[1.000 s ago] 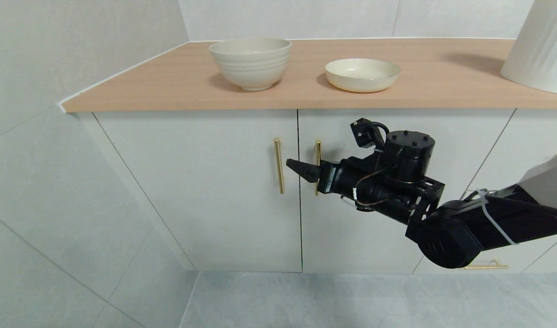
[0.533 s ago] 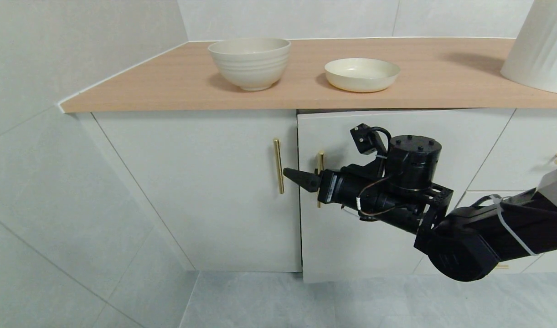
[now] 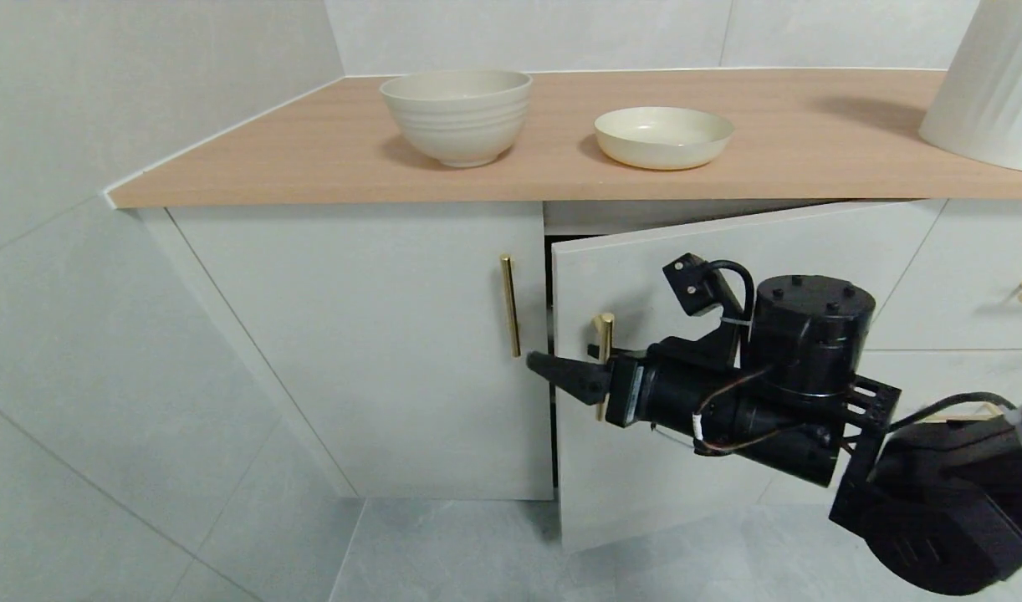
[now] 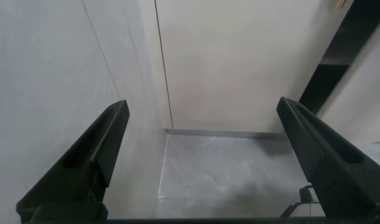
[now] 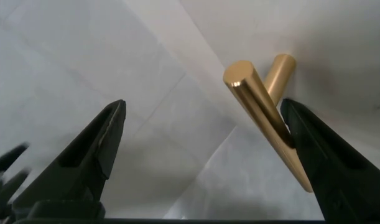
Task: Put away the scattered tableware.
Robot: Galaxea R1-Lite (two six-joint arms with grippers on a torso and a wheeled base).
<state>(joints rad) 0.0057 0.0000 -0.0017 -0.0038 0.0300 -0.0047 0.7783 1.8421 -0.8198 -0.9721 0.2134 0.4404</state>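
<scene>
Pulling the door, head view: the right gripper (image 3: 565,376) sits at the brass handle (image 3: 602,351) of the right cabinet door (image 3: 728,251). That door stands ajar, with a dark gap along its free edge. The left door (image 3: 352,334) beside it is shut.
Tableware, head view: the deep bowl (image 3: 456,113) and the shallow dish (image 3: 663,135) stand apart on the wooden countertop (image 3: 268,167), above the cabinet. Neither is touched, so nothing is put away yet.
Left gripper, left wrist view: the left gripper (image 4: 202,155) hangs over the grey floor (image 4: 227,174) near the cabinet front. Its fingers are spread wide and hold nothing.
Handle contact, right wrist view: the right fingers (image 5: 320,155) are spread apart, not clamped. The brass bar lies against the inner face of one finger, and the other finger is well clear of it.
Doing it well: this looks like a hook, not a grip. The pull should follow the door's arc about the hinge on the robot's right, with the finger kept behind the bar.
Opening needed: the door should swing wide enough for the deep bowl to pass inside.
Risk: a straight or hurried pull could let the finger slide off the bar's rounded end.
</scene>
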